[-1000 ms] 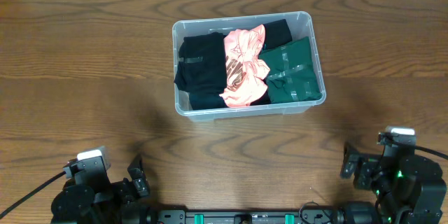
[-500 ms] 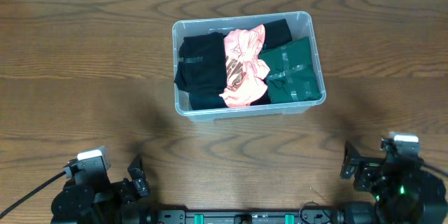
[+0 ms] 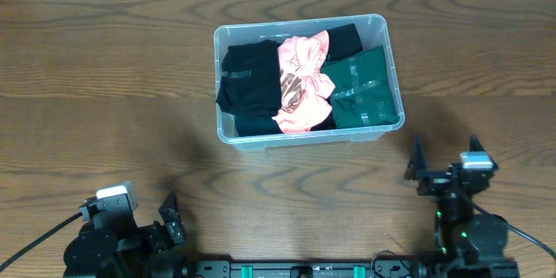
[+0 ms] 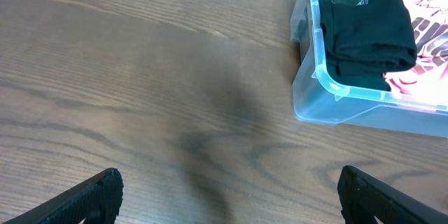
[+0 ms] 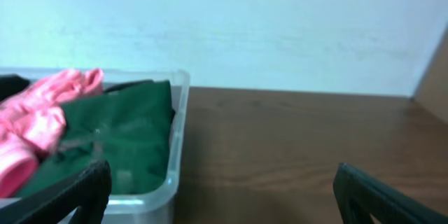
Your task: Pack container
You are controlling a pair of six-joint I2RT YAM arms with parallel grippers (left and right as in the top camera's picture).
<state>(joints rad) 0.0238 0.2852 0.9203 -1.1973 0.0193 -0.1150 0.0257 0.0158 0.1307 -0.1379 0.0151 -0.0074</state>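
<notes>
The container (image 3: pixel 390 40) is a clear plastic bin at the table's middle. It holds a folded black garment (image 3: pixel 248 87), a pink garment (image 3: pixel 301 78) and a green garment (image 3: pixel 363 91). My left gripper (image 3: pixel 168 219) is held up at the front left, open and empty; in the left wrist view (image 4: pixel 227 196) the container (image 4: pixel 308 94) lies ahead to the right. My right gripper (image 3: pixel 445 163) is open and empty, just in front of the container's front right corner. In the right wrist view (image 5: pixel 220 189) the container's rim (image 5: pixel 180 105) and the green garment (image 5: pixel 119 126) are at the left.
Bare brown wood table (image 3: pixel 104 95) surrounds the container. A pale wall (image 5: pixel 280 21) stands behind the table's far edge. Both arm bases sit at the front edge.
My right arm has swung forward and left from the front right corner, so its open gripper now points forward, past the container's right side. The left arm and the garments have not moved.
</notes>
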